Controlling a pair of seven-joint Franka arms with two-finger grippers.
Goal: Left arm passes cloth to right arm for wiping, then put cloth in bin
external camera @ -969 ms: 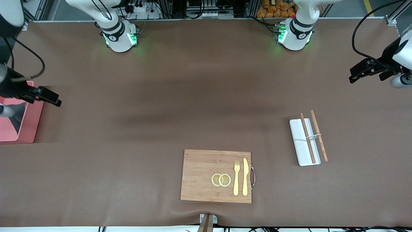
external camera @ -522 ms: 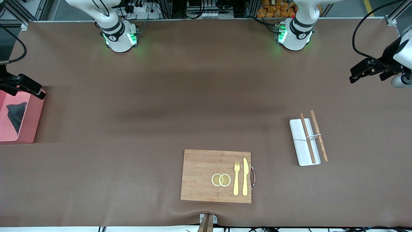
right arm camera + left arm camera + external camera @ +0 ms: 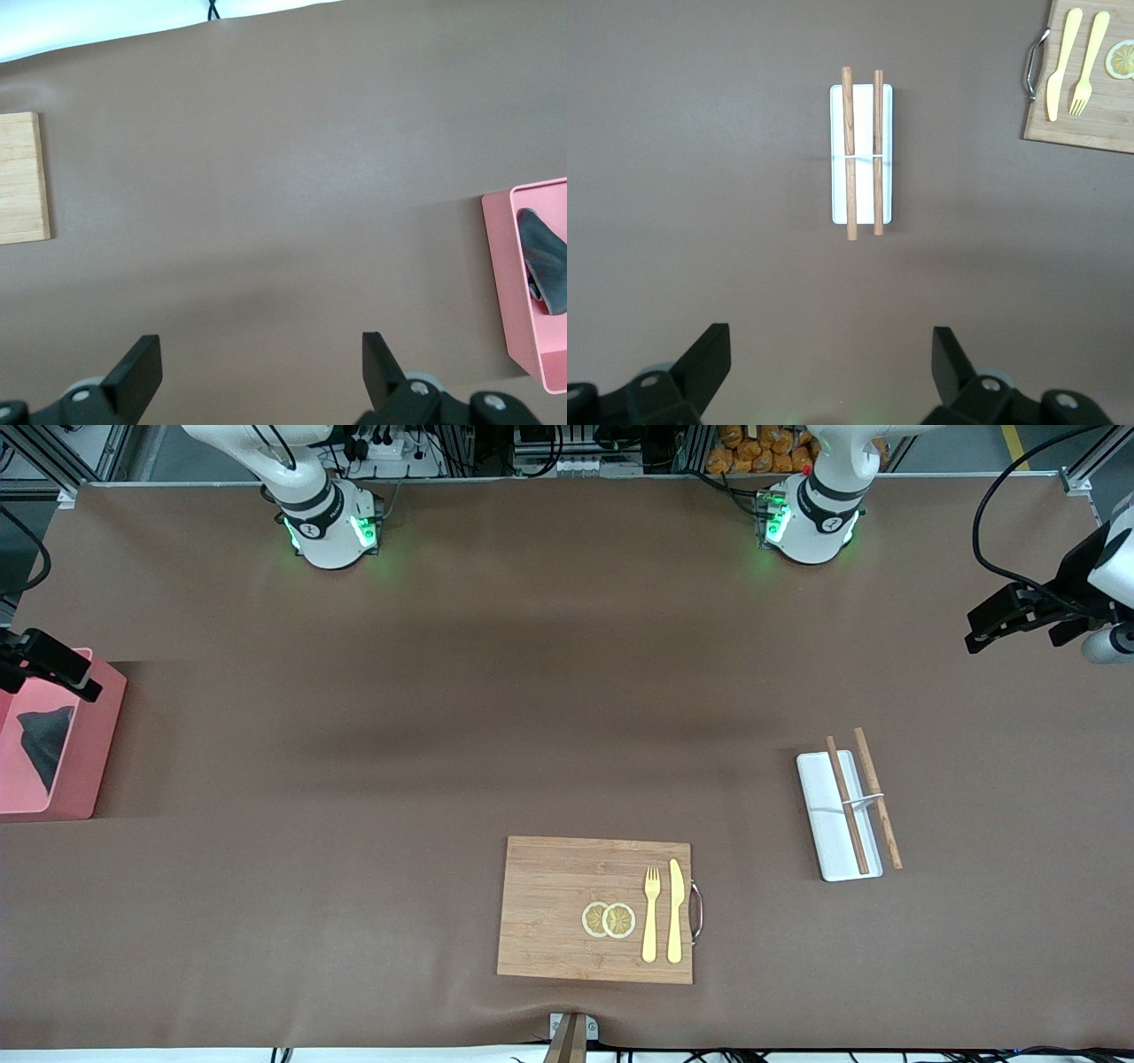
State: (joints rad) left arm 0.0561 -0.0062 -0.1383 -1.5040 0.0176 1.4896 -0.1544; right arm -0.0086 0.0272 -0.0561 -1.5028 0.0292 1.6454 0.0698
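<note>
- Your cloth (image 3: 40,740) already lies in the bin (image 3: 93,753) at the tabletop's right-arm edge; the right gripper (image 3: 257,367), fingers spread and empty, hovers just beside the bin, by far the nearer arm.
- The left gripper (image 3: 828,363), fingers apart and empty, waits over the left-arm edge; the front and right wrist views show the cloth's long axis along the bin's length.

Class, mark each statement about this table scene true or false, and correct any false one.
1. The cloth lies inside the bin. True.
2. The right hand grips the cloth. False: it is open and holds nothing.
3. A fork and knife lie on the cutting board. True.
4. Both wooden sticks lie fully on the white tray. False: one lies along its edge.
5. The left hand is open. True.
</note>
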